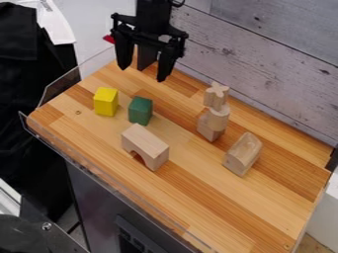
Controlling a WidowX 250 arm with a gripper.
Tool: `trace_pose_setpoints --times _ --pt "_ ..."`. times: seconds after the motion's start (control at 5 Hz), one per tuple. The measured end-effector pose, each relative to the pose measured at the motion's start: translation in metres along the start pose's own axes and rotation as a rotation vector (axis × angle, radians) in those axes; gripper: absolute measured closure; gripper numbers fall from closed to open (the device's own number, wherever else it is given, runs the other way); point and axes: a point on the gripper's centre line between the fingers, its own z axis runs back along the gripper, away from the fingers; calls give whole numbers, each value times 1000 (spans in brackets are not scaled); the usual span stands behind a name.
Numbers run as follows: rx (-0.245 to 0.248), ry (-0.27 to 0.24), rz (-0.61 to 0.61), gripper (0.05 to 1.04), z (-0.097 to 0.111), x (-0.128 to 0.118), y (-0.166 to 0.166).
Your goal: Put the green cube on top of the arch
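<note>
Up high, empty fingers [167, 63] hang wide apart; the wooden tabletop [254, 217] lies beside grey planks [264, 79].

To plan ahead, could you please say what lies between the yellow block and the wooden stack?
In the camera view, the green cube stands between them, nearer the yellow block.

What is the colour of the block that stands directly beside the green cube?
Yellow; the block shows in the camera view.
</note>
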Motion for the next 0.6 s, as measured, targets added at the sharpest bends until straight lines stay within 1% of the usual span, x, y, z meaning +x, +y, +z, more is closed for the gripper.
trace_pose_setpoints --times 0.4,0.6 --pt "1 68 14 85 -19 -6 0" --pt "-5 79 28 85 -21 -7 2"
